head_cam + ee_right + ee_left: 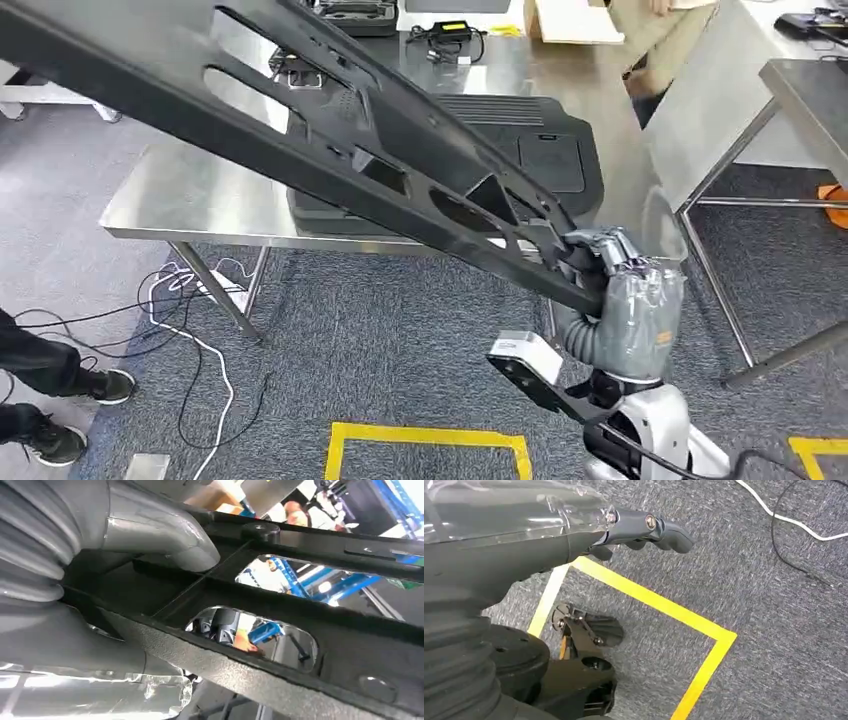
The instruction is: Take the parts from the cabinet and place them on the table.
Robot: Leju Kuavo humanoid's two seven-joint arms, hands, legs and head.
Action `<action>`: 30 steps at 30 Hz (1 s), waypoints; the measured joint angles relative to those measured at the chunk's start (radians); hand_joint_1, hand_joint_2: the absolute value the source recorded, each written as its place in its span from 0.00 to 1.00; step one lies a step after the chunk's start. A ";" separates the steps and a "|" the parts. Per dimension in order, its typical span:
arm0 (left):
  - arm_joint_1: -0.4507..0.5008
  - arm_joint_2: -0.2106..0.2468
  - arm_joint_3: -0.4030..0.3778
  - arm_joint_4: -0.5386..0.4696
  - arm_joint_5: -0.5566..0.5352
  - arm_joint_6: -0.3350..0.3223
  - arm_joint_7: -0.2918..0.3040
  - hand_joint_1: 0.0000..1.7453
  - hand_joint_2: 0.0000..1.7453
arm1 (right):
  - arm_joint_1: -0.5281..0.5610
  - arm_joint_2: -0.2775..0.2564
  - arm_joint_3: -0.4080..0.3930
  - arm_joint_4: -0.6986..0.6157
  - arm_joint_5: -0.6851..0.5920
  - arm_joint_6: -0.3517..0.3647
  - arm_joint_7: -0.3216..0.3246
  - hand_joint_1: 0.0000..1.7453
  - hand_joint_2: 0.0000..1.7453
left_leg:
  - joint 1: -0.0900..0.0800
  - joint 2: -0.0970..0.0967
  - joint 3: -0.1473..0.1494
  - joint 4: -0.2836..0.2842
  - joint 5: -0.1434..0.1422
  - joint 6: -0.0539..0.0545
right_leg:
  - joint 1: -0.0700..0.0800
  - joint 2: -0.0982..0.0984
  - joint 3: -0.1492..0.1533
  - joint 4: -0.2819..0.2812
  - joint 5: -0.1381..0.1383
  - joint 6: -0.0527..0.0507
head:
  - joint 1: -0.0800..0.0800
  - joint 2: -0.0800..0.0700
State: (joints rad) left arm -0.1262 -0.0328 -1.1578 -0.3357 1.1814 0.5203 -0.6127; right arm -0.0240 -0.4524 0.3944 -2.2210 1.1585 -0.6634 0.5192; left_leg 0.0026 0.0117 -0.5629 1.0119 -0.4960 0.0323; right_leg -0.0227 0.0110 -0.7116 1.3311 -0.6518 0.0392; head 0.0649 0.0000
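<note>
A long black openwork frame part (pixel 330 130) slants across the head view from the upper left down to the lower right. My right hand (pixel 625 290) grips its lower end, in front of the steel table (pixel 190 195). Up close, my thumb (pixel 165 535) presses on a rib of the frame part (pixel 300 605). A flat black panel part (pixel 540 150) lies on the table under the raised frame. My left hand (pixel 644 530) hangs over the grey carpet, fingers stretched out and holding nothing.
A second steel table (pixel 810 90) stands to the right, its legs close by. Cables (pixel 190 330) trail on the floor at the left near a person's shoes (pixel 60 400). Yellow tape (pixel 430 440) marks the carpet. Black cases (pixel 350 15) sit at the table's far side.
</note>
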 joint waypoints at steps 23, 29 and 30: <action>0.000 -0.002 0.000 0.000 0.000 0.000 -0.002 0.00 1.00 | 0.005 0.000 -0.002 0.000 0.003 0.018 -0.002 1.00 1.00 | 0.007 -0.027 -0.001 0.023 -0.016 -0.041 | -0.001 0.021 0.134 -0.301 0.151 -0.016 | -0.017 0.000; -0.002 -0.003 0.000 0.000 -0.006 0.000 -0.002 0.00 1.00 | 0.007 0.000 -0.008 -0.001 0.003 0.019 -0.003 1.00 1.00 | 0.005 -0.003 0.001 0.001 -0.001 -0.005 | -0.003 -0.001 0.040 -0.085 0.023 0.006 | 0.006 0.000; -0.001 -0.003 0.000 0.000 -0.006 0.000 -0.002 0.00 1.00 | 0.008 0.000 -0.008 -0.001 0.003 0.019 -0.003 1.00 1.00 | 0.003 0.000 0.001 0.001 -0.001 -0.003 | -0.002 -0.001 0.010 -0.019 0.003 0.007 | 0.006 0.000</action>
State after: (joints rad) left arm -0.1272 -0.0355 -1.1578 -0.3357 1.1753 0.5203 -0.6149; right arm -0.0155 -0.4520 0.3861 -2.2217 1.1620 -0.6443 0.5165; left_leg 0.0054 0.0119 -0.5621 1.0133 -0.4969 0.0288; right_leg -0.0250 0.0102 -0.7016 1.3116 -0.6488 0.0460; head 0.0710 0.0000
